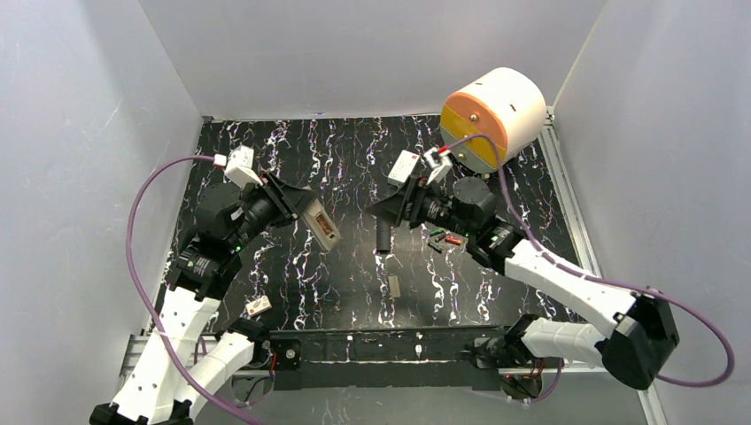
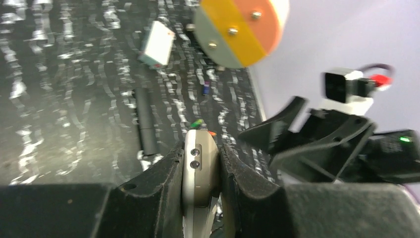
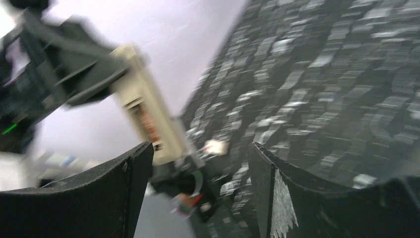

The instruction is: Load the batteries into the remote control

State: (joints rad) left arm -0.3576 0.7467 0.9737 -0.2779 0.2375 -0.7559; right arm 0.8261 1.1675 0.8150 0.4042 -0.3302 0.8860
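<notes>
— Where is the remote control (image 1: 321, 227)?
— In the left gripper (image 1: 301, 211), lifted off the table (image 1: 336, 159) over its left half. It is tilted, with its beige back and the battery bay turned upward. In the left wrist view the two fingers (image 2: 161, 178) press on its long sides (a firm pinch, no gap showing).
— And the right gripper (image 1: 381, 212)?
— Its jaws stand wide apart with nothing between them. It hangs over the middle of the table, pointed toward the remote but apart from it. Its own camera is blurred, though the remote shows beyond the fingers.
— The batteries (image 1: 445, 237)?
— They lie loose on the table right of centre, in a small cluster beside the right arm. Green, red and dark can be made out, but I cannot tell how many there are.
— Anything else there?
— A black bar (image 1: 383, 237) lies near the centre, close under the right gripper in the overhead view. A small grey strip (image 1: 394, 285) lies nearer the near edge. A white box (image 1: 403, 166) sits toward the far edge, next to a big white drum (image 1: 491, 115) with an orange and yellow face at the far right corner. A small white block (image 1: 259, 306) lies toward the near left corner.
</notes>
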